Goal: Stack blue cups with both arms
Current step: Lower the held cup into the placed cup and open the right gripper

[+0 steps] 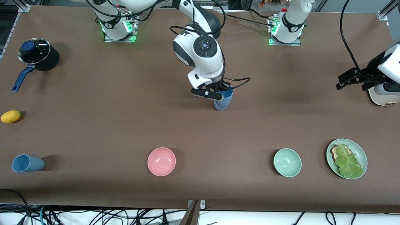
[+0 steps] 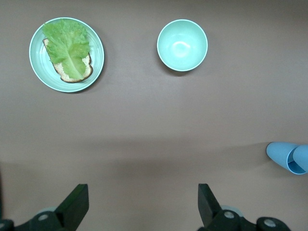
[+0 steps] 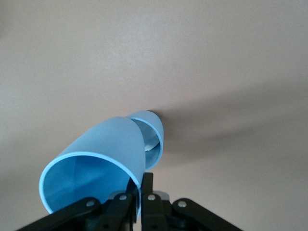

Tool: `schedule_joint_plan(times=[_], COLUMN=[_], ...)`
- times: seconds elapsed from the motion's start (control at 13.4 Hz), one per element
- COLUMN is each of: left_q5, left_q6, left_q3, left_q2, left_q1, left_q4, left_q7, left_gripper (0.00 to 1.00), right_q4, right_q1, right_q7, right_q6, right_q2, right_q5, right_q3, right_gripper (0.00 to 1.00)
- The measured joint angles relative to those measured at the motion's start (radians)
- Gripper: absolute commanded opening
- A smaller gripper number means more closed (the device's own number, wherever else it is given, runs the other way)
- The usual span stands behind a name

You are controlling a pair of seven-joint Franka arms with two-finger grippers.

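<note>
Over the middle of the table my right gripper (image 1: 222, 91) (image 3: 143, 182) is shut on the rim of a blue cup (image 1: 227, 95) (image 3: 96, 159). That cup tilts, and its base sits in the mouth of a second blue cup (image 1: 220, 107) (image 3: 153, 126) on the table below it. The pair also shows in the left wrist view as blue cups (image 2: 287, 156). A third blue cup (image 1: 26, 163) lies on its side near the front edge at the right arm's end. My left gripper (image 1: 353, 79) (image 2: 143, 204) waits open and empty above the left arm's end of the table.
Along the front stand a pink bowl (image 1: 161, 161), a mint-green bowl (image 1: 287, 162) (image 2: 182, 44) and a green plate (image 1: 360, 149) (image 2: 96, 53) with bread and lettuce. A lidded black pot (image 1: 36, 53) and a yellow fruit (image 1: 11, 116) sit at the right arm's end.
</note>
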Motion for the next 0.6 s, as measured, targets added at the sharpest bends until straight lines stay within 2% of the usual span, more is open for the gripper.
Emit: schedule_joint_plan(times=[0.6], left_q5=[0.0], left_q6=[0.0], left_q3=[0.0], left_q2=[0.0], left_q1=[0.0], left_q4=[0.0], left_q7=[0.0], left_gripper=[1.0], right_q4=[0.0], right_q1=[0.0], right_q7=[0.0], right_q6=[-0.045], right_q2=[0.008], right_q5=[0.0], right_q3=[-0.002], right_gripper=[0.0])
